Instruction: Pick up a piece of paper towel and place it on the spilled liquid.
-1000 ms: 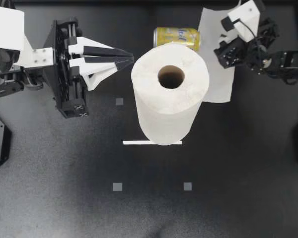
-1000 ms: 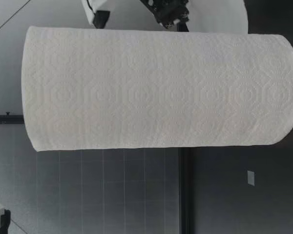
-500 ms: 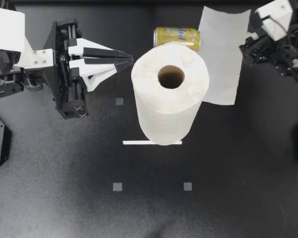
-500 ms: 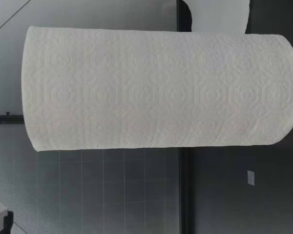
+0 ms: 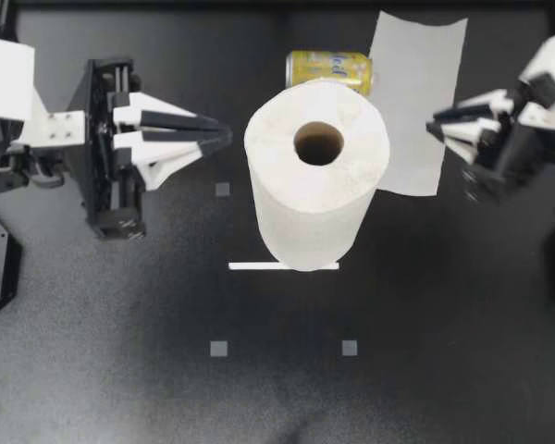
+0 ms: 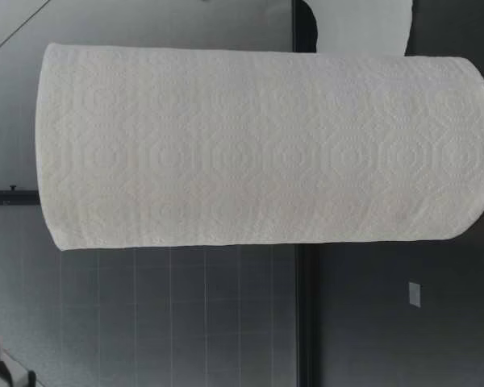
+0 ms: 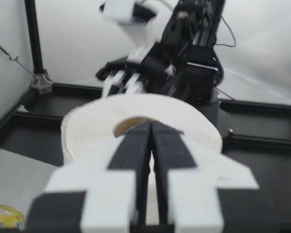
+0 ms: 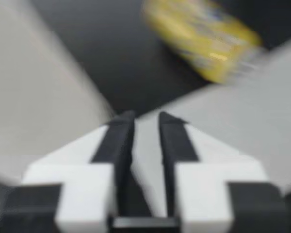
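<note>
A loose paper towel sheet (image 5: 412, 102) lies flat on the black table, beside a toppled yellow can (image 5: 328, 67). No liquid shows around them. The tall paper towel roll (image 5: 316, 171) stands upright mid-table and fills the low view (image 6: 258, 145), with a bit of the sheet (image 6: 359, 22) behind it. My right gripper (image 5: 433, 125) points at the sheet's right edge. In the right wrist view its fingers (image 8: 117, 141) stand a narrow gap apart, gripping nothing, with the can (image 8: 203, 43) ahead. My left gripper (image 5: 227, 139) is shut and empty, left of the roll (image 7: 136, 121).
A flat white strip runs left to right on the table at the roll's foot. Small grey squares (image 5: 219, 349) mark the tabletop. A black frame rail runs along the far edge behind the can.
My right gripper left the sheet, swung out to the right and came nearer, now pointing at the sheet's edge with its fingers drawn close. My left arm shifted slightly left. The sheet lies still.
</note>
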Robot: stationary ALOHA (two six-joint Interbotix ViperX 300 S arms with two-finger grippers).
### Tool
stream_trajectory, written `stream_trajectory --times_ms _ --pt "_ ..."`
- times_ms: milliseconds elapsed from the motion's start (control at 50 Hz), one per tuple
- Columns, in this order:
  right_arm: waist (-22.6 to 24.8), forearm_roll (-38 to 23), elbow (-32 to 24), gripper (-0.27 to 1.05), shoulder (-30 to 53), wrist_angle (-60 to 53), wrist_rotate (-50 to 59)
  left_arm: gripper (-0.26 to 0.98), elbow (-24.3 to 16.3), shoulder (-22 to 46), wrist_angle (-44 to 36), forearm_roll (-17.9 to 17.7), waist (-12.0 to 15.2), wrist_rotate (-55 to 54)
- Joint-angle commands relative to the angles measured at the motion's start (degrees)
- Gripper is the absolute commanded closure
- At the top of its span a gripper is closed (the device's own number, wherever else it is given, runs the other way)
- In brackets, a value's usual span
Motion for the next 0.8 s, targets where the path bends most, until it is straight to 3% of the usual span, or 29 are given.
stream_trajectory --times_ms 0,140,300,540,780 --pt "1.1 -0.3 -0.2 0.61 -4.4 -5.1 -0.2 0.61 0.1 -1.5 -0.2 0.1 -0.8 -0.2" --pt "2.6 -0.8 0.3 0.73 -11.2 -13.8 -1.3 0.61 1.1 -2.0 -0.2 0.0 -1.8 -0.5" --pt "5.8 -0.7 -1.9 0.75 -13.9 -19.3 -3.1 0.61 -0.1 -2.5 2.4 -0.1 -3.1 -0.7" --pt "11.9 -0.8 -10.5 0.75 -9.3 -16.4 -6.7 0.61 -3.8 -3.5 7.7 -0.1 -3.7 -0.6" --pt "15.9 -0.8 -16.4 0.75 -4.3 -10.0 -9.0 0.61 -3.8 -4.7 8.0 -0.1 -3.8 -0.4"
